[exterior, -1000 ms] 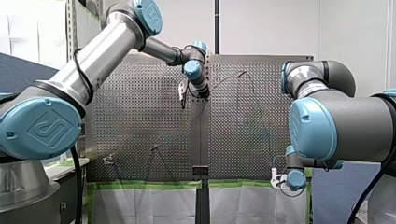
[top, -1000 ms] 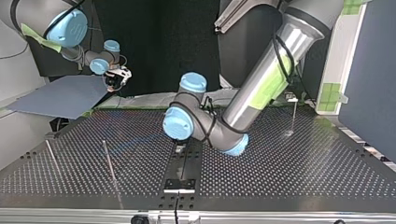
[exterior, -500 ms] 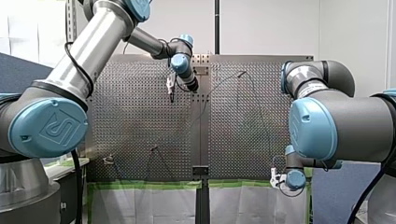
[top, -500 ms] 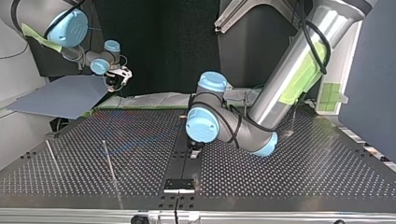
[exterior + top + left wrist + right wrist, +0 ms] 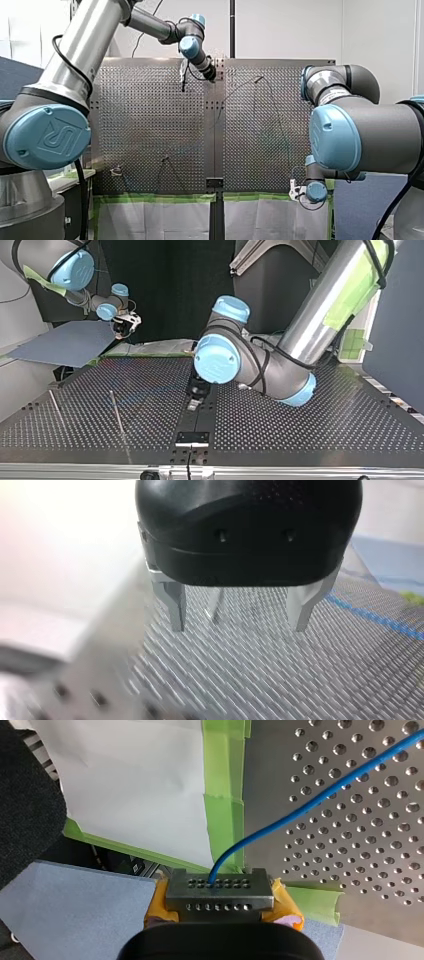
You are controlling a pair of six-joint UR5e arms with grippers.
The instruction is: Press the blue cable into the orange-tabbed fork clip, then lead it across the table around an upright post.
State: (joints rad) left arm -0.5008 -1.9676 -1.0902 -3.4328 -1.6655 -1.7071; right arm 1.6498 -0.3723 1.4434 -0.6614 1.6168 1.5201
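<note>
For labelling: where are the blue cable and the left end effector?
blue cable (image 5: pixel 320 797): right wrist view, middle of its visible run.
left end effector (image 5: pixel 238 627): left wrist view, midway between its fingertips.

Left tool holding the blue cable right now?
No: left wrist view shows the left tool open, the cable lying on the table off to its side.

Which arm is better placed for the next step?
Probably left: the left hand, open, hangs over the table; the right hand is shut on the cable by the table's edge.
</note>
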